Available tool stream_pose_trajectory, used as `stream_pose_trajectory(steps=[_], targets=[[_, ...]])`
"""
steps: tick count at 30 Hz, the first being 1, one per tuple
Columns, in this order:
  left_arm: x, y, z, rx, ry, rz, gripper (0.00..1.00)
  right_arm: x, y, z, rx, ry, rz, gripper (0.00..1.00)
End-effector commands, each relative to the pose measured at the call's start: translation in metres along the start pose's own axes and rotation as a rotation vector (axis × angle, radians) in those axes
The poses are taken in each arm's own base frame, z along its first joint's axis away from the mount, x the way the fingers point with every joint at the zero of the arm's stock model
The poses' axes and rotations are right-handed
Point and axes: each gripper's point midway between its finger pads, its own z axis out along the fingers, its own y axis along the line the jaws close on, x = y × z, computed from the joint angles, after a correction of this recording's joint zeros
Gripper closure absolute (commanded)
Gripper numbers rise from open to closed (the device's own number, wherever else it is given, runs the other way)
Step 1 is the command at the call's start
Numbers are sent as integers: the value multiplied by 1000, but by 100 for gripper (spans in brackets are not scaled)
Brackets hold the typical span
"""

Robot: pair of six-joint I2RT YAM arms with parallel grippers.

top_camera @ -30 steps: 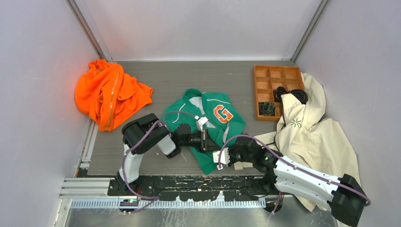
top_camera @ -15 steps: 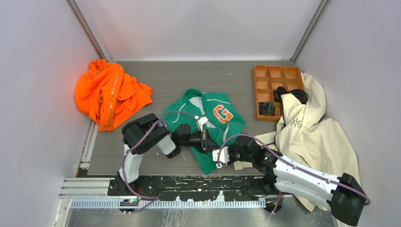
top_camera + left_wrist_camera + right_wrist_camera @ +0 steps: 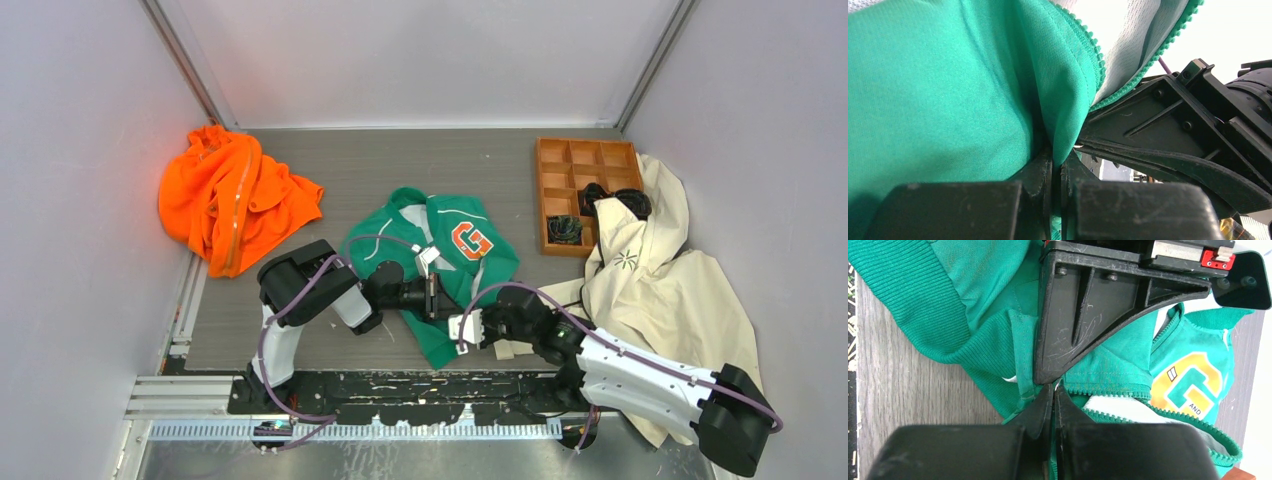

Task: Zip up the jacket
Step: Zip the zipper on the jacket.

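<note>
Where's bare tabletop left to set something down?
Bare table runs between the orange garment and the wooden tray, behind the jacket. Crowded in front, where left pincer and right pincer pinch it, and right, under the cream coat.

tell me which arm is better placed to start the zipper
Right, probably. The right gripper is shut on the green track jacket at its ribbed hem where the zipper teeth begin; the left gripper pinches a fold right beside it.

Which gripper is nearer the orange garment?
Left. The left gripper pinches the jacket front, to the right of the orange garment. The right gripper pinches the jacket's lower edge, farther right.
</note>
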Motion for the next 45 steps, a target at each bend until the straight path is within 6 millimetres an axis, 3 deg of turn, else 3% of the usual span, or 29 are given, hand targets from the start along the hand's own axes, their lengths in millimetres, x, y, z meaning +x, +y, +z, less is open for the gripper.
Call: stream_pose_trajectory(steps=[1,15,20,27,30,33,38,42,45], targets=[[-4,-21,1,72,-1,50,100,-7,-18,-4,59,-2,-1,97],[1,-21,-1,69,11,53,100,-26,-41,-23,149,-86,148,99],[5,-18,-3,54,23,68,100,-48,-51,-33,225,-227,143,99],[12,-21,-5,59,47,105,100,-26,-65,-19,308,-149,158,99],[15,-20,-9,50,49,112,100,-10,-74,-23,341,-107,180,99],[17,-19,-9,41,57,120,100,0,-64,-29,308,-84,172,99],[19,-21,-3,48,87,133,100,-24,-51,-25,251,-209,99,99],[21,-23,0,45,99,141,100,-46,-69,-14,286,-266,78,99],[23,-24,-3,44,104,148,100,-48,-77,-9,310,-270,56,99]])
